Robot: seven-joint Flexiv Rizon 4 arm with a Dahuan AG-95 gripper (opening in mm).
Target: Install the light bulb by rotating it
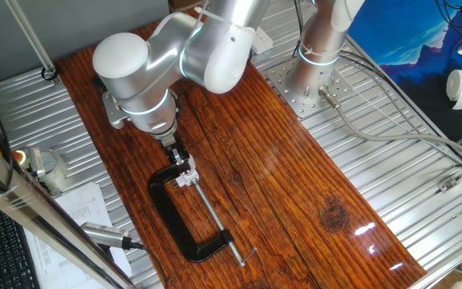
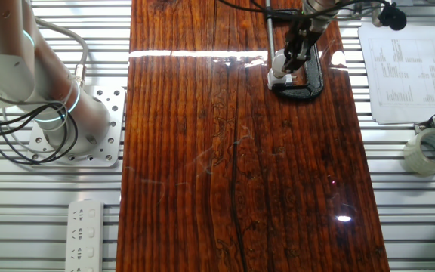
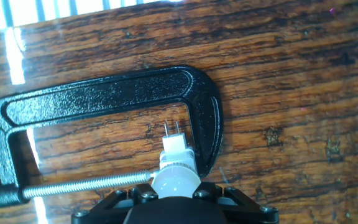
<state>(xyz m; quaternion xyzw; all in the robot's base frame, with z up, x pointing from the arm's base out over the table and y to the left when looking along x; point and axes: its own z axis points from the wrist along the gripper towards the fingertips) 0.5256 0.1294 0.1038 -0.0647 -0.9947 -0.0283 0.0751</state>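
Note:
The light bulb point(image 3: 176, 179) shows its rounded pale head at the bottom of the hand view, seated against the small white socket block point(image 3: 178, 147), which has two metal pins on its far side. The big black C-clamp point(image 3: 104, 93) lies flat on the wooden table, and its threaded screw point(image 3: 86, 185) points at the socket. My gripper point(image 3: 175, 194) sits over the bulb with its jaws closed around the head. In one fixed view the gripper point(image 1: 184, 171) reaches down to the clamp point(image 1: 175, 221). In the other fixed view the gripper point(image 2: 288, 60) stands over the white socket point(image 2: 277, 76).
The wooden board point(image 2: 232, 166) lies on a metal slat table. A tape roll point(image 2: 431, 151) and a printed sheet point(image 2: 399, 72) lie to the right. A power strip point(image 2: 85, 234) and the arm's base plate point(image 2: 74, 128) are to the left. A metal tool point(image 1: 107, 235) lies near the clamp.

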